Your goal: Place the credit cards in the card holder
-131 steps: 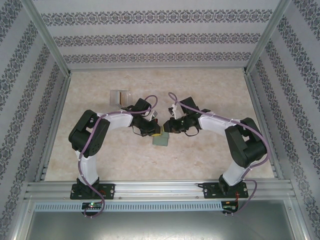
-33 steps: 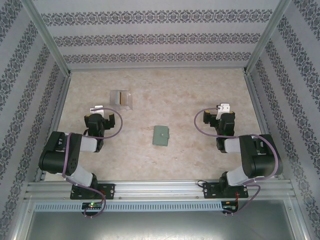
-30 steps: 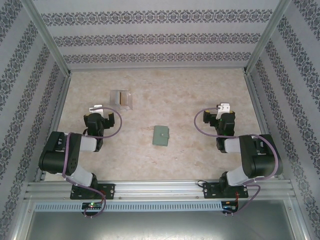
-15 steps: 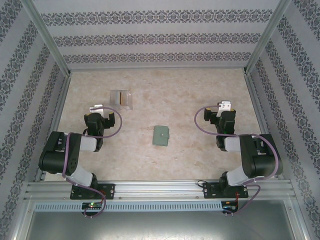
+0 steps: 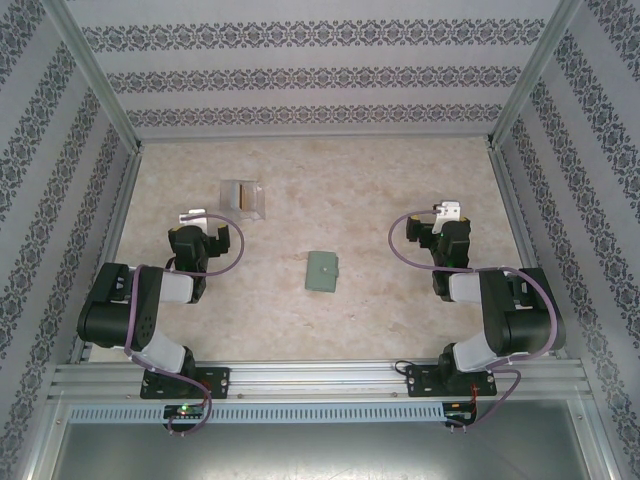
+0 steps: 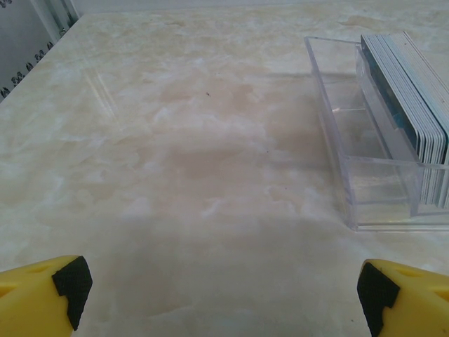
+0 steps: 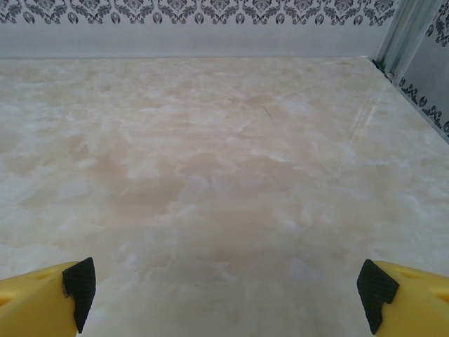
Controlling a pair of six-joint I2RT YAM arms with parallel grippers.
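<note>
Hovering low over the bench (image 6: 175, 161), the left tool (image 6: 221, 291) is released: its yellow fingers (image 6: 28, 295) sit far apart, the black pads (image 6: 72, 281) face each other, and only glossy stone-look surface lies between them. The right tool (image 7: 224, 288) is the same, spread wide and gripping nothing, over pale cream marbling veined with tan.

Just ahead and to the right of the left tool is a clear stand (image 6: 330, 126), a boxy thin-walled tray of see-through plastic standing towards the far-left corner of the bench. Inside it the credit cards (image 6: 414, 105) are packed on edge in a tight leaning stack. The edges are mostly pale and one face is teal-blue.

In the overhead view the card holder (image 5: 322, 270) lies flat and closed around the middle of the bench, a small sage-green rectangle with a matte look. It is well apart from the stand and roughly midway between the two arms. The left tool is over by the left edge and the right tool is over by the right edge, and nothing stands between either one and the holder.

Wallpapered walls (image 5: 320, 75) with dark floral bands close in the far and side edges, and a ribbed metal rail (image 5: 320, 378) runs along the near edge.
</note>
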